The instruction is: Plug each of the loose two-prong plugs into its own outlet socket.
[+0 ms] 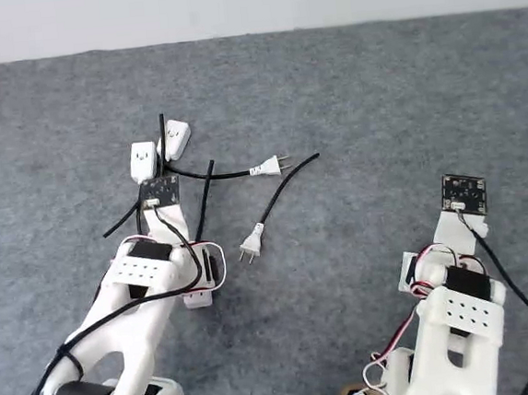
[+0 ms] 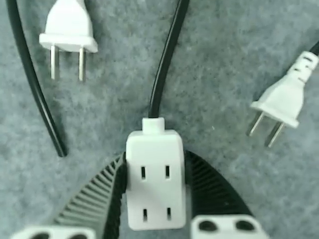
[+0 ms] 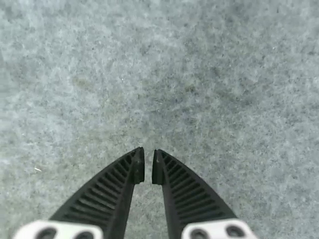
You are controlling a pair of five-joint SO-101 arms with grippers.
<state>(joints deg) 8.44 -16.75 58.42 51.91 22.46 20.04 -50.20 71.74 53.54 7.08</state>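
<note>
The left gripper [image 2: 155,162] clamps a white outlet socket [image 2: 157,179] left of centre on the grey mat [image 1: 376,104]. A second socket [image 1: 176,139] sits well behind it. To the right, the far plug [image 1: 269,167] and the near plug [image 1: 250,245] lie loose among black cords [image 1: 204,203]. The right gripper [image 3: 148,167], jaws nearly together on nothing, hovers over the mat at near right.

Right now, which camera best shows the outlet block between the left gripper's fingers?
The left wrist view: the outlet block sits close up between the left gripper's fingers, both slot pairs clear. The high view shows the held block only small, partly hidden by that arm. The right wrist view faces carpet.
</note>
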